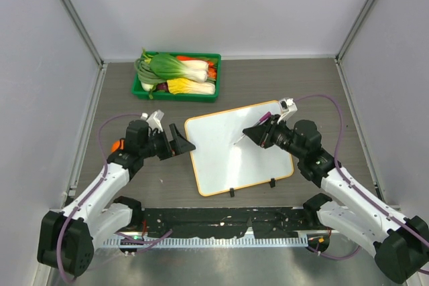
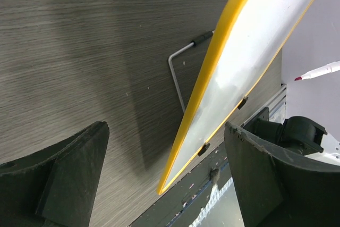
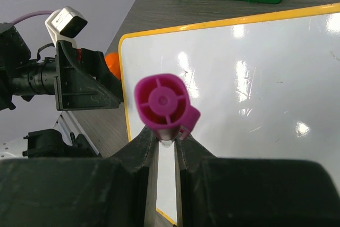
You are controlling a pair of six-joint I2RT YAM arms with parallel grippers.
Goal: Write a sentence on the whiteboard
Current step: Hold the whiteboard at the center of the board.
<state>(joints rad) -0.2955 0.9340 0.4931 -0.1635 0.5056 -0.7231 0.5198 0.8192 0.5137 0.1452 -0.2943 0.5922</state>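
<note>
The whiteboard (image 1: 224, 162) lies glossy white, orange-rimmed. At its nine o'clock the left gripper (image 1: 182, 141) gapes wide; at two o'clock the right gripper (image 1: 257, 133) pinches a purple marker (image 3: 162, 102), tip toward the board.

Glossy whiteboard (image 1: 228, 159) & matt wood-grain table (image 1: 301, 92)
</note>
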